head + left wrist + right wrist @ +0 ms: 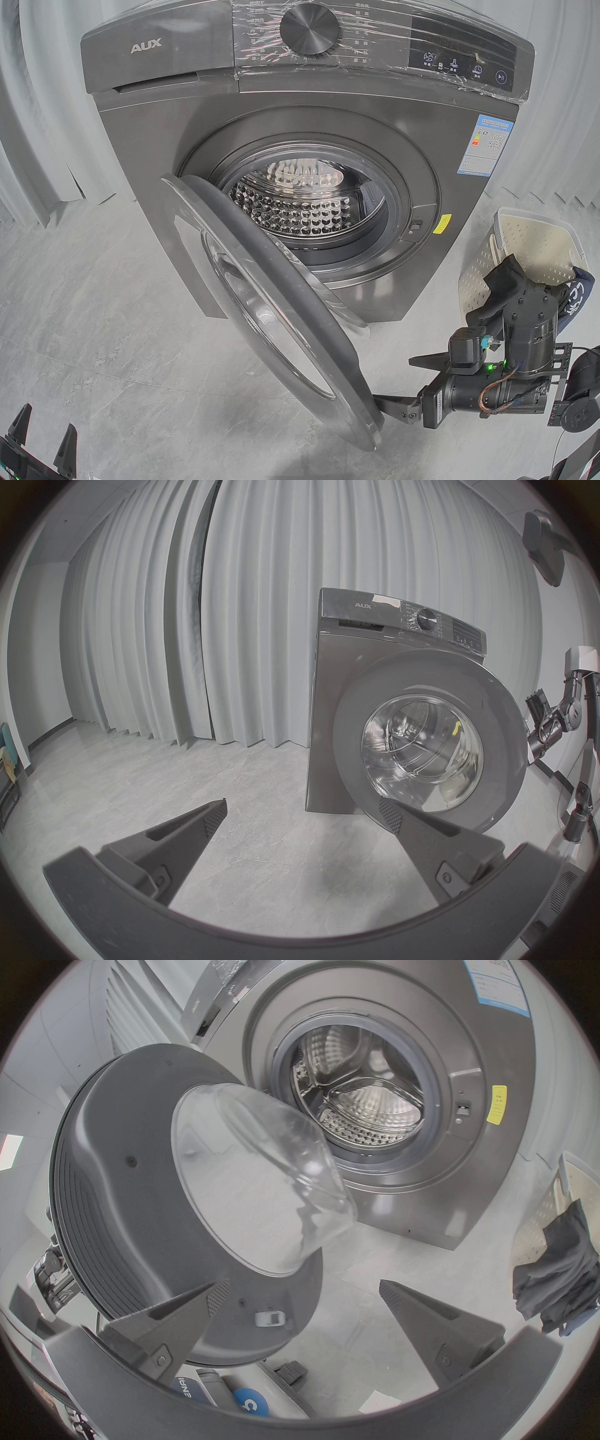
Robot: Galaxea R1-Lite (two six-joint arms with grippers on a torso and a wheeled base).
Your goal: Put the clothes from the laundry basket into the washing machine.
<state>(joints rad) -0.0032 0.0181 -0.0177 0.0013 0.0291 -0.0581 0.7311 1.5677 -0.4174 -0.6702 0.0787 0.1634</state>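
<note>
Washing machine (187,125): door (262,300) swung wide open toward 7 o'clock of the opening; drum (300,206) bare as far as is visible.
Laundry basket (544,250): on the floor (94,300) at 4 o'clock of the machine front, just beside it.
Clothes (506,284): a dark garment is draped over the basket's near rim; a second dark piece with light markings is seen at the basket's 3 o'clock side. Nothing loaded yet.
Right claw (395,381): fingers spread, nothing held; at 8 o'clock of the basket, just beside the door's free edge. Contact with the door cannot be judged.
Left claw (45,425): fingers spread, empty; low at 7 o'clock, well apart from the machine.
Step (judged): door opening done; first pick pending.
Next move (judged): right claw to be turned toward 2 o'clock, closed on the draped garment, lifted clear of the rim, carried round the door edge into the drum.
</note>
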